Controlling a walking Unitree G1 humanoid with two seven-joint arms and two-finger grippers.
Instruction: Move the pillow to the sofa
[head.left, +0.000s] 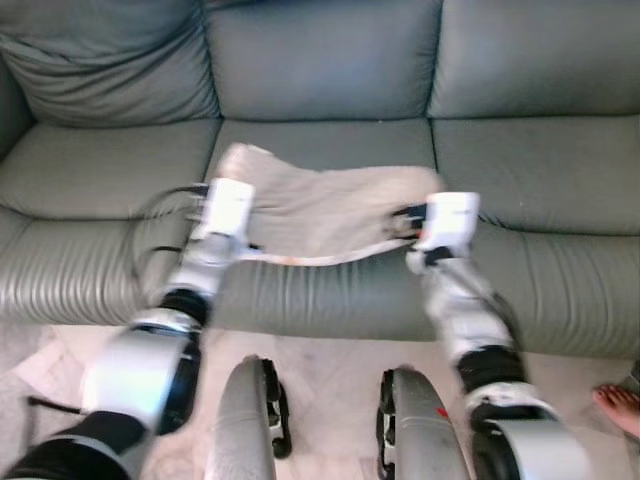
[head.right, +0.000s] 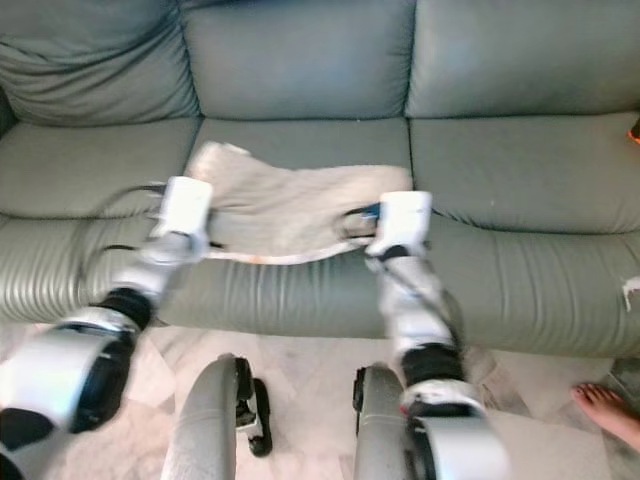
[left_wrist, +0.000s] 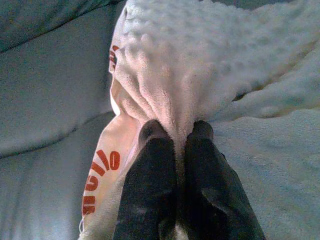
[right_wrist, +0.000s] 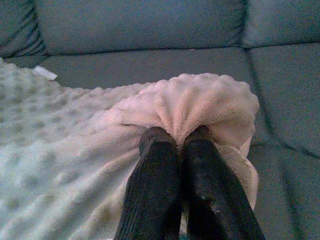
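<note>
Both silver arms are stretched forward and slightly down from the shoulders, elbows bent, white wrists level with each other and set well apart. The left end effector (left_wrist: 176, 135) has its two black fingers pressed together, pinching a fold of the pillow (head.left: 330, 205) at its left edge. The right end effector (right_wrist: 175, 137) matches it, fingers clamped tight on a bunched fold at the pillow's right edge. Both wrists point forward and down, with the rounded grey knees showing below.
</note>
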